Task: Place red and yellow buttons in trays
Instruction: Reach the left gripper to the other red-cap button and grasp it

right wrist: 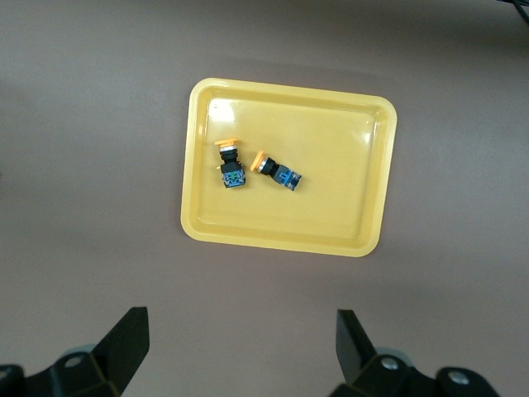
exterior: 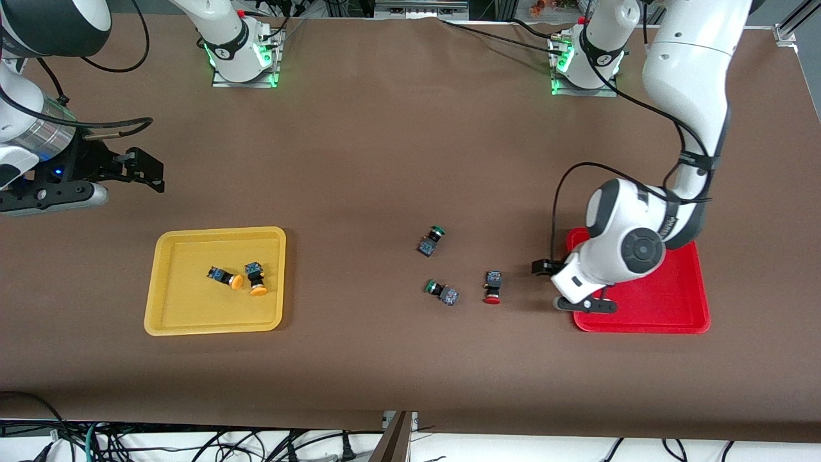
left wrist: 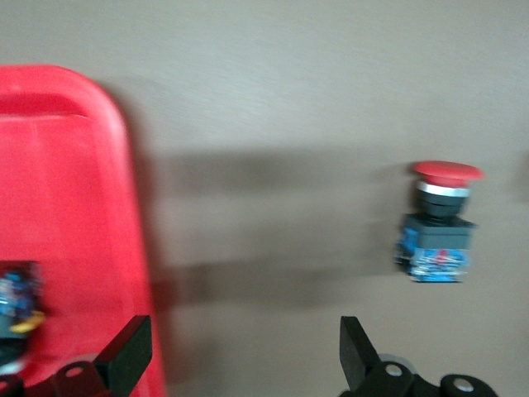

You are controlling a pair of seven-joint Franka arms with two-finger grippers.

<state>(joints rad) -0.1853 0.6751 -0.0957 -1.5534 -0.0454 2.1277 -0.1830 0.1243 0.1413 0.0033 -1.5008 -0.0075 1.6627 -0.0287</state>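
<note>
One red button [exterior: 492, 287] is lying beside the red tray [exterior: 680, 308]; light, rigid, best gripped across its blocky body. Left gripper [exterior: 567, 285] is hovering wide, empty; right gripper [exterior: 138, 170] is waiting wide.

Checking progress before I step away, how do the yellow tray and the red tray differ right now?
The yellow tray holds two orange-capped buttons in plain sight; the red tray is largely covered by the left arm. The open left gripper sits at the red tray's rim. Both are shallow, round-cornered rectangles.
</note>
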